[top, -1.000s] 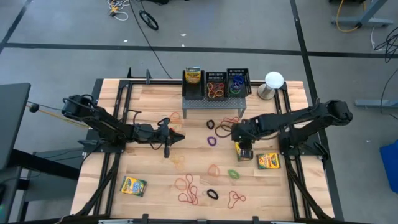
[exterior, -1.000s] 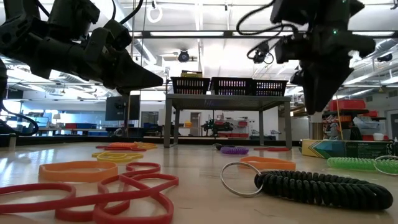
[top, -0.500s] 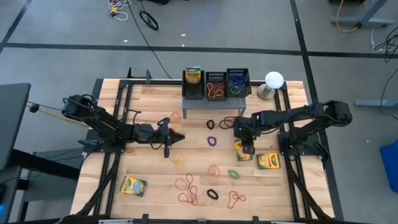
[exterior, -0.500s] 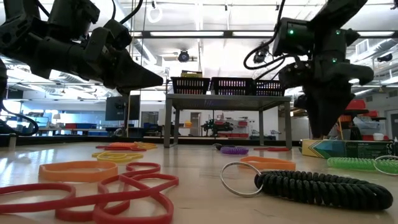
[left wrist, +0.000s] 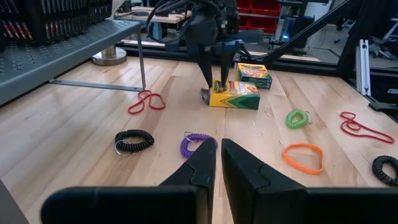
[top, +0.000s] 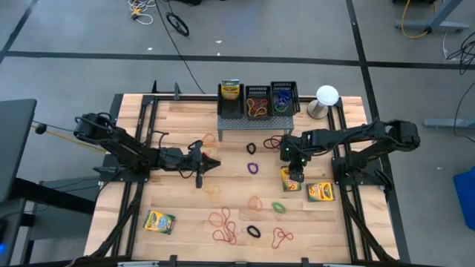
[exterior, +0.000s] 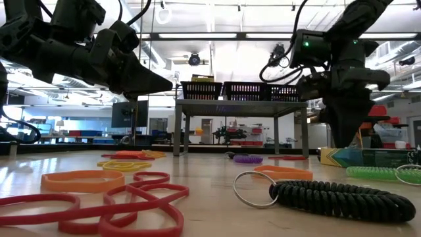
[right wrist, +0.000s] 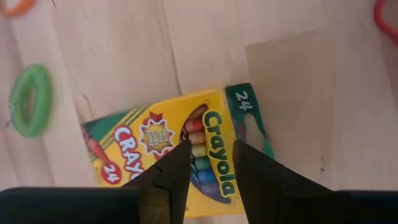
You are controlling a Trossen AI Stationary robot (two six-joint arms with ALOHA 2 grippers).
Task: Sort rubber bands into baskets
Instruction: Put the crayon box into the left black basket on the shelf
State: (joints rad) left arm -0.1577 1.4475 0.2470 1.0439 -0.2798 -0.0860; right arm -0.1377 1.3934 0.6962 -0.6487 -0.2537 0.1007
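While the task names rubber bands, the right tool (top: 295,175) stands directly over a yellow-and-green cardboard crayon box (right wrist: 174,149) lying flat on the wooden counter (top: 178,119), its two dark fingers (right wrist: 168,177) partly open and astride the box's narrow end, holding nothing that I can see. This looks like an approach or a grasp in the making on the box, not on a band. If a band is wanted next, the tool must lift clear and shift to one; the nearest is a green coiled band (right wrist: 28,99) just beside the box.

Off to the other side, the left tool (top: 210,164) hovers above the counter, its fingers (left wrist: 205,168) nearly together and empty, with a purple coiled band (left wrist: 198,144) lying just ahead of it.

Loose bands lie scattered over the counter: red loops (top: 225,226), an orange ring (left wrist: 303,157), a black coil (left wrist: 134,140). Three black mesh baskets (top: 258,101) sit in a row atop a grey perforated metal stand (top: 252,120) at the counter's far edge; the middle one holds orange bands, another blue ones.
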